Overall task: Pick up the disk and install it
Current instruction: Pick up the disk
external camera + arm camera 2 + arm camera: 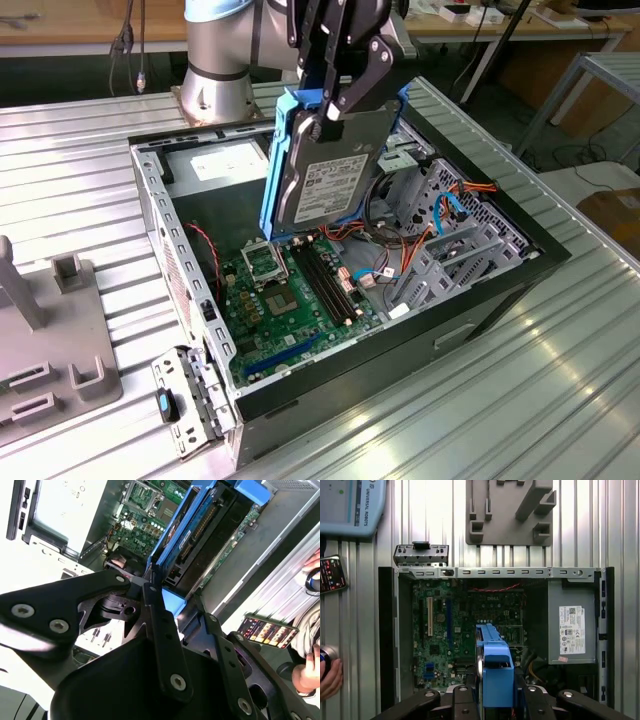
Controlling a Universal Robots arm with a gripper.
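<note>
My gripper (338, 108) is shut on the disk (330, 170), a grey-metal drive with a white label and blue rail frame. I hold it upright on its edge by its top. It hangs above the open computer case (500, 290), over the motherboard (290, 300) and just to the exterior view's left of the metal drive cage (450, 240). In the second wrist view the black fingers (160, 615) clamp the blue frame of the disk (185, 535). The first wrist view has the disk (492, 665) edge-on above the board.
The grey power-supply box (225, 160) fills the case's far corner. A detached metal bracket (185, 400) leans at the near corner. A grey fixture (50, 340) lies on the ribbed table. A person's hand (330, 677) and a handset (330, 575) are beside the case.
</note>
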